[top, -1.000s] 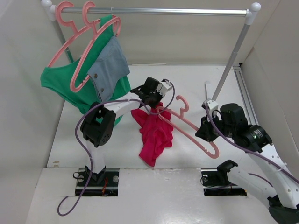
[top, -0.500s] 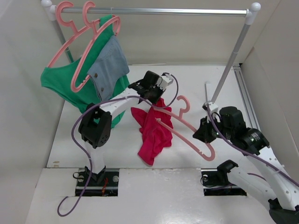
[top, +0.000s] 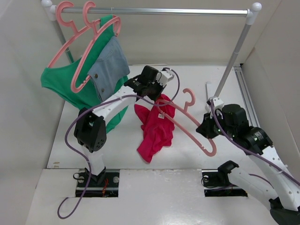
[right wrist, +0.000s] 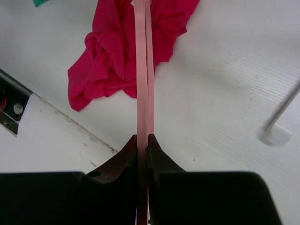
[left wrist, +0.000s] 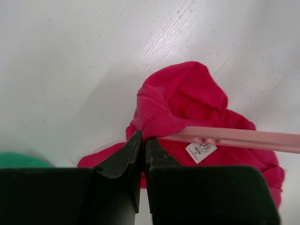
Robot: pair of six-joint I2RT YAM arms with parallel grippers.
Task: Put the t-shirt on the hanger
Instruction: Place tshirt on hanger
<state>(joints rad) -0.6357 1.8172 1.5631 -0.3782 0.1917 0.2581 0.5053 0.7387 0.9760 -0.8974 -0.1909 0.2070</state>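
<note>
The crimson t-shirt (top: 154, 131) hangs bunched above the table, its neck held up by my left gripper (top: 157, 96), which is shut on the collar edge (left wrist: 150, 123). The white label (left wrist: 200, 151) shows inside the neck. The pink hanger (top: 187, 124) is held in the air by my right gripper (top: 205, 131), shut on its right end (right wrist: 142, 117). The hanger's left arm (left wrist: 234, 137) passes into the neck opening. Its hook (top: 189, 99) points up. In the right wrist view the t-shirt (right wrist: 119, 51) hangs at the hanger's far end.
A clothes rail (top: 154, 10) spans the back, with a slanted post (top: 232, 63) at the right. Two pink hangers (top: 82, 44) at its left end carry a green garment (top: 70, 89) and a grey-blue garment (top: 108, 65). White walls close in both sides.
The left gripper has risen, lifting the t-shirt, and the right gripper has moved slightly away from the bases. The hanger's left arm now lies further inside the neck.
</note>
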